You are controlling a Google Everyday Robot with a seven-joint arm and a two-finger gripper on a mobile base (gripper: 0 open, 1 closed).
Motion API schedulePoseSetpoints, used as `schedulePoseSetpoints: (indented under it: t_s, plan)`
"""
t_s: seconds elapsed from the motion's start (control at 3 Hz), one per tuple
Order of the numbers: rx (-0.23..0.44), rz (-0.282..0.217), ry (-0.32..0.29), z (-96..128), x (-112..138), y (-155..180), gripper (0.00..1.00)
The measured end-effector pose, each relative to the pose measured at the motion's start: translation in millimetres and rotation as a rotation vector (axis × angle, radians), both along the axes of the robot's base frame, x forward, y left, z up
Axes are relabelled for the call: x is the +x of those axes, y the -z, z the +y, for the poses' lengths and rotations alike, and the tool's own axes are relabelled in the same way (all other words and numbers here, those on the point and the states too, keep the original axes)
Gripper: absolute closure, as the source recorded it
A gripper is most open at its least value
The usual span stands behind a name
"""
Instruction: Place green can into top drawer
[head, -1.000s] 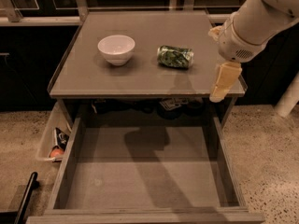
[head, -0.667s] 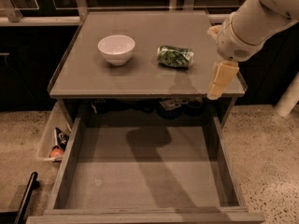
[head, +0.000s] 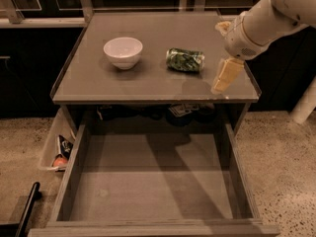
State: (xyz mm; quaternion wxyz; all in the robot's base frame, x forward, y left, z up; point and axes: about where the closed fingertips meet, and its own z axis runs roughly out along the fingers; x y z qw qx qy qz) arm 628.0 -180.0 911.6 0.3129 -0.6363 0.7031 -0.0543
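**Green can on the cabinet top, drawer pulled open below**

The green can [head: 185, 60] is seen lying on its side on the grey cabinet top [head: 148, 85], right of centre in the upper half of the frame. Its mottled dark-green label is turned upward and its silvery ends are pointed left and right. It is not inside the top drawer [head: 148, 186], which is drawn out toward the bottom of the frame. The drawer's plank sides and flat grey bottom are exposed, and part of that bottom is crossed by a shadow.

The gripper [head: 223, 80] is held to the right of the can, near it but not touching it. It is placed over the right front part of the cabinet top and is angled down and to the left. It is parted wide; the can is not in its grasp. The white arm [head: 266, 19] is extended in from the upper right corner.

A white bowl [head: 123, 52] is set upright on the cabinet top, left of the can and well apart from it. A pale side bin [head: 52, 149] with small packets is hung at the cabinet's left. A black bar [head: 27, 211] is seen at the lower left, on the speckled floor [head: 284, 147].
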Motion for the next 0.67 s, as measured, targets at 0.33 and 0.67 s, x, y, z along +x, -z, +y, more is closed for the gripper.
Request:
schedulePoseSetpoints:
  t_s: [0.33,0.67]
  plan:
    - [0.089,-0.019,-0.054,14.7,18.3,1.5,0.00]
    - [0.199,-0.012,-0.075,26.3,36.4,7.9,0.00]
